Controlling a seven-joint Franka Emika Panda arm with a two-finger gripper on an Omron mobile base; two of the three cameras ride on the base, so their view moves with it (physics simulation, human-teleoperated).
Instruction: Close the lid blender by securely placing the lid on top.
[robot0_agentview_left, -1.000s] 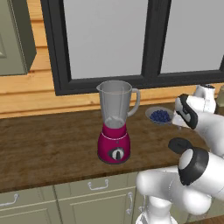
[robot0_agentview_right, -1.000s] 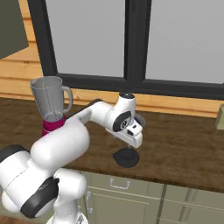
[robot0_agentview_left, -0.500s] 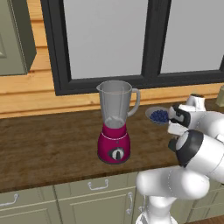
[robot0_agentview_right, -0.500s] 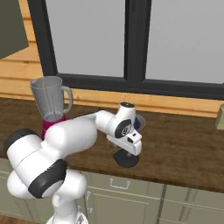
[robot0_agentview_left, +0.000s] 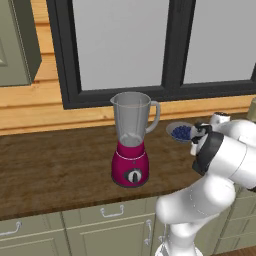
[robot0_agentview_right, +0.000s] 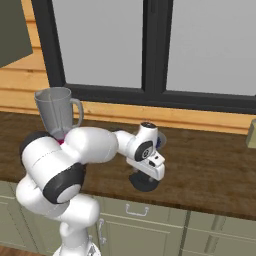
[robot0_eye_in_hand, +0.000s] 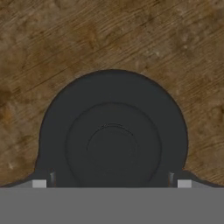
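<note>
Lid, a black disc, lies flat on the wooden desk, face up, its axis vertical, at 3 o'clock from the upright blender. Spread wide and empty, the tool straddles it beneath a dark-framed window.

A dark wooden tabletop runs the width of the scene above pale green cabinets and below a black-framed window. On it stands the blender, upright on its magenta base with the clear jar open at the top, and just beside it toward the window side sits a bluish bowl of blueberries. Well apart from the blender, near the front edge, the lid lies flat on the wood
</note>
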